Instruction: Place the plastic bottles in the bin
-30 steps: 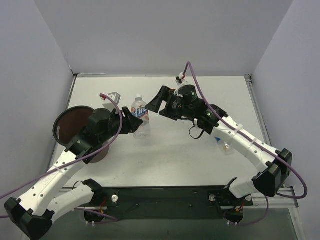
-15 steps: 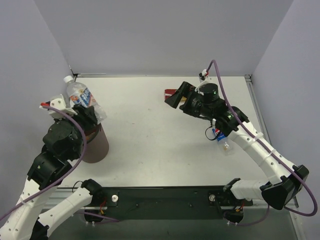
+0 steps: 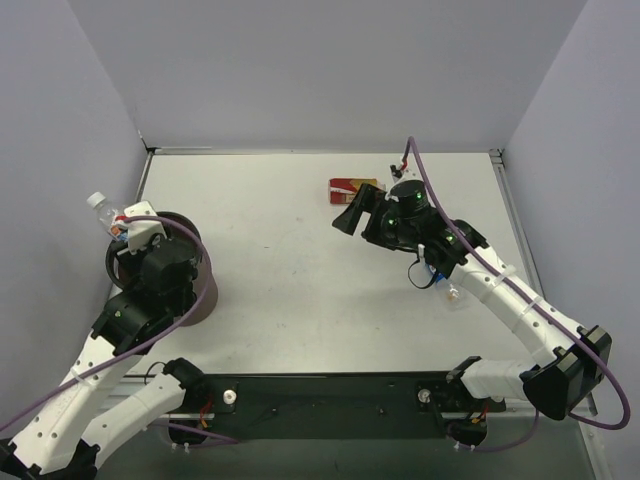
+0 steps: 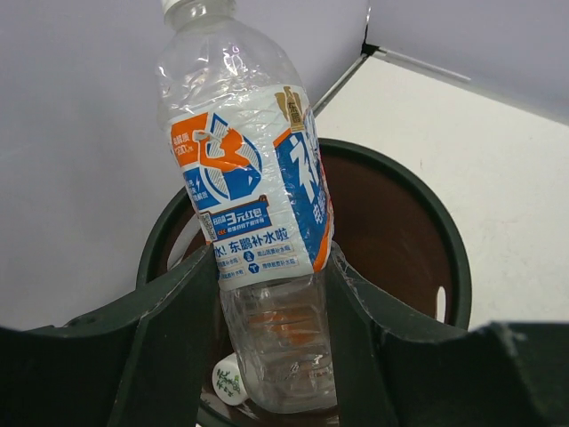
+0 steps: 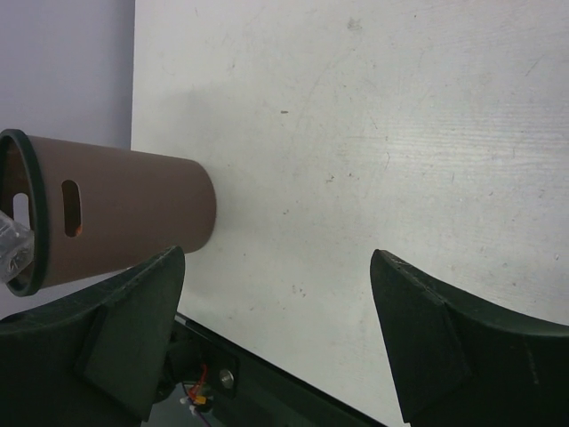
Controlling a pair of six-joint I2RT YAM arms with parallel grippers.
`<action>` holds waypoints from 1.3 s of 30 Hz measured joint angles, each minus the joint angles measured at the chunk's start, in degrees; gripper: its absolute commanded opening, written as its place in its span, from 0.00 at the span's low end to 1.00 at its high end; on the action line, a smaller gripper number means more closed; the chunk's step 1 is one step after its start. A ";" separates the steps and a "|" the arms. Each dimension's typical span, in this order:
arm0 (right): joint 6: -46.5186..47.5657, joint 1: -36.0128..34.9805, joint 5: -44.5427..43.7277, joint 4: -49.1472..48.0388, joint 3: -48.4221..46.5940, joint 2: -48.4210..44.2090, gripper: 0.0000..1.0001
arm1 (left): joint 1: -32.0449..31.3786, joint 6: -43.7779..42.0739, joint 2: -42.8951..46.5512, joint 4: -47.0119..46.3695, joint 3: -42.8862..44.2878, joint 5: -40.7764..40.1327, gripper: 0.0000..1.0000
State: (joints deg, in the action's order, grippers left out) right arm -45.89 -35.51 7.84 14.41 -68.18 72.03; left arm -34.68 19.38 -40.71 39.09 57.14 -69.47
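The left fingers (image 4: 178,302) are clamped on the lower half of the clear white-labelled bottle (image 4: 253,205) — its base over the mouth of the bin (image 4: 444,231), its cap tilted out past the rim — while the right fingers (image 5: 116,320) hang apart above the worktop (image 5: 356,133).

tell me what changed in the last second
The left tool carried the clear bottle from mid-table leftward and now holds it over the bin. The right tool, open and empty, drew back to the right, uncovering the red box. The bin and the blue-capped bottle by the right arm stayed put.
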 measured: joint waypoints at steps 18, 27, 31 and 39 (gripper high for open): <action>4.48 0.63 -1.66 5.11 -1.16 0.63 0.84 | 0.00 2.19 2.69 3.06 -1.51 5.77 0.87; 9.18 12.94 -5.38 8.17 -1.53 3.37 0.86 | 0.04 -0.37 -0.48 3.19 6.36 18.29 0.87; 12.28 20.46 -9.20 8.96 -1.20 6.71 0.86 | 0.15 -0.33 -3.50 2.99 9.68 28.70 0.87; 21.66 27.61 -15.04 11.32 -2.71 22.14 0.87 | 0.15 1.05 -8.41 1.38 10.01 47.54 0.87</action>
State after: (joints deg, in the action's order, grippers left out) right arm -24.23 -7.90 -7.20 25.74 -70.89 94.17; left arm -34.52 20.43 -49.12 40.47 67.16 -21.93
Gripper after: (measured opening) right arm 0.866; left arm 0.867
